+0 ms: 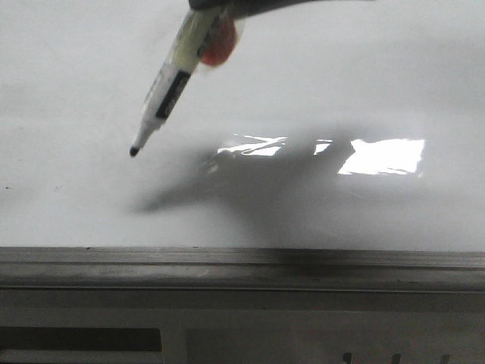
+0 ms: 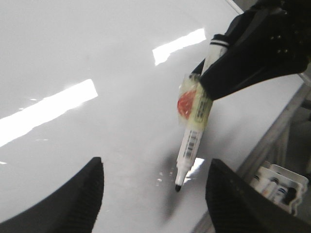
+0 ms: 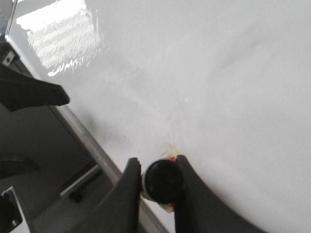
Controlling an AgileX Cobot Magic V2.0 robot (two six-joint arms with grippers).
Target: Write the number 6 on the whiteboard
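The whiteboard (image 1: 318, 91) is glossy white-grey with glare patches and bears no drawn digit that I can see; the number 6 is not in view. My right gripper (image 3: 158, 182) is shut on the marker (image 1: 170, 80), a white and yellow pen with a black tip and a red blob taped to its barrel. The marker slants down to the left, its tip (image 1: 134, 152) close to the board; I cannot tell if it touches. It also shows in the left wrist view (image 2: 192, 138), held by the black right gripper (image 2: 252, 58). My left gripper (image 2: 155, 189) is open and empty above the board.
A grey metal ledge (image 1: 242, 269) runs along the board's lower edge. A white holder with several spare markers (image 2: 277, 187) sits beyond the ledge. The right arm casts a dark shadow (image 1: 250, 189) on the board.
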